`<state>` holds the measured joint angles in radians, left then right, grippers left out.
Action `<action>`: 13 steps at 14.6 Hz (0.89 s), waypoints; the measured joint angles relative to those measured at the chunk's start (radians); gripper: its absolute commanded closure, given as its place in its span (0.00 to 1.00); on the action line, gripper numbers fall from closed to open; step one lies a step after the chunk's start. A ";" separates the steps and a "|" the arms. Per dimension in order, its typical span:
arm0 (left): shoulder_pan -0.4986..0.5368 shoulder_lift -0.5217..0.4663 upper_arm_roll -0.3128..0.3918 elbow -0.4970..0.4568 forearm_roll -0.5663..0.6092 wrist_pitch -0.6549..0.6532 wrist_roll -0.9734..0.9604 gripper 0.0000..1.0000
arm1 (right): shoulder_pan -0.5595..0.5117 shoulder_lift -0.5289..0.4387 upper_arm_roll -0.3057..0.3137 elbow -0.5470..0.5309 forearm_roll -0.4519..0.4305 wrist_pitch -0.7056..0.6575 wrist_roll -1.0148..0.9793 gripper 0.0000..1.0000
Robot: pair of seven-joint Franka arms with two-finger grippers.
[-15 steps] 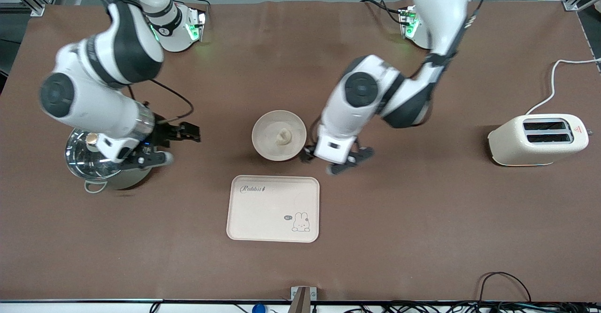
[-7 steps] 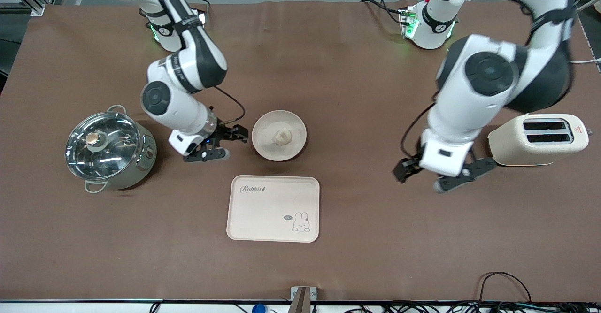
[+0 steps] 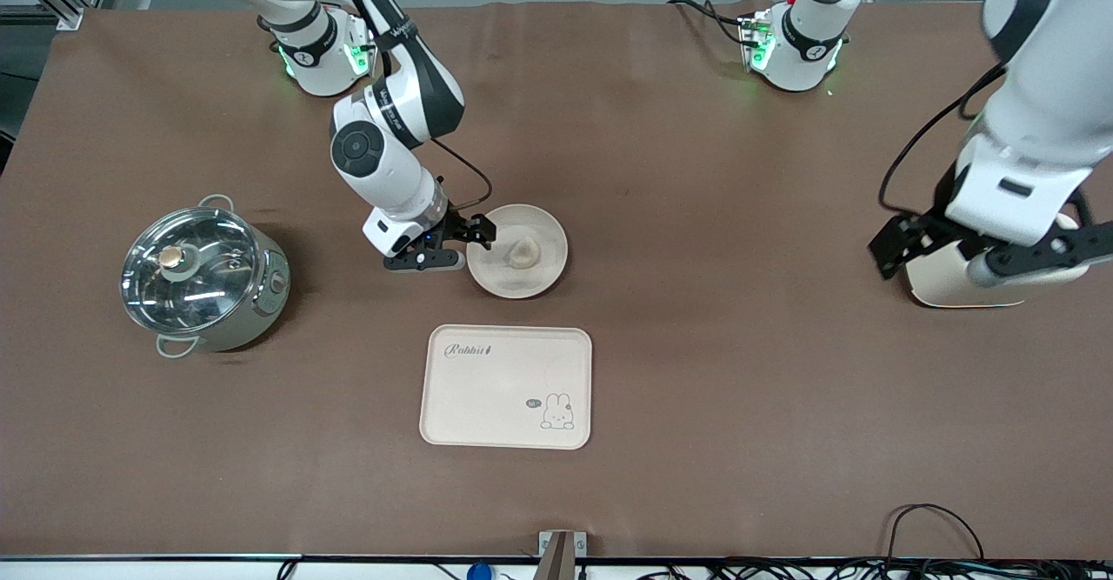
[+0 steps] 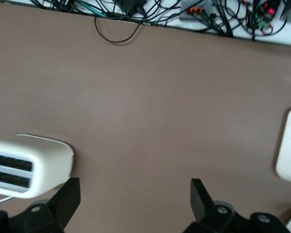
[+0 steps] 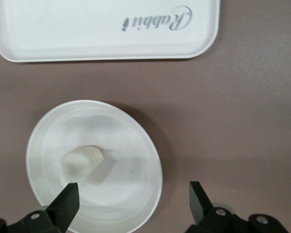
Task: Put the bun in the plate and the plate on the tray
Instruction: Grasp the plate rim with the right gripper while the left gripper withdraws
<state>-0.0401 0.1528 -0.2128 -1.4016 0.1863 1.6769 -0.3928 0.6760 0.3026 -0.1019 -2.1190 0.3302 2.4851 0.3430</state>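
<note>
The round cream plate [image 3: 544, 234] stands mid-table with the small white bun [image 3: 523, 253] in it. The rectangular "Rabbit" tray [image 3: 506, 386] lies nearer the front camera than the plate and holds nothing. My right gripper [image 3: 459, 245] is open at the plate's edge on the right arm's side. In the right wrist view its jaws straddle the plate's [image 5: 136, 141] rim, one finger by the bun [image 5: 81, 162], the other over bare table, with the tray [image 5: 104, 29] close by. My left gripper [image 3: 969, 254] hangs open and empty over the toaster.
A steel pot [image 3: 200, 277] with a glass lid stands toward the right arm's end. The cream toaster [image 3: 935, 283] sits toward the left arm's end, partly hidden by the left hand, and shows in the left wrist view [image 4: 29, 165]. Cables run along the table's front edge.
The right arm swung from over the pot to the plate's edge. The left arm pulled away from beside the plate to over the toaster. Both grippers stayed open.
</note>
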 measured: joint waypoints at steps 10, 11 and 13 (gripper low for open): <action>0.095 -0.179 0.041 -0.109 -0.090 -0.159 0.287 0.00 | 0.006 0.126 0.001 -0.047 0.003 0.117 0.002 0.19; 0.086 -0.181 0.058 -0.113 -0.093 -0.159 0.301 0.00 | 0.008 0.132 0.002 -0.045 0.004 0.118 0.002 0.20; 0.077 -0.183 0.077 -0.119 -0.095 -0.159 0.316 0.00 | 0.011 0.138 0.003 -0.038 0.007 0.118 0.004 0.21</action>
<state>0.0369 -0.0301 -0.1361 -1.5209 0.0912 1.5175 -0.0768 0.6872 0.4404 -0.0986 -2.1569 0.3367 2.6032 0.3469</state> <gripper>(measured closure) 0.000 0.189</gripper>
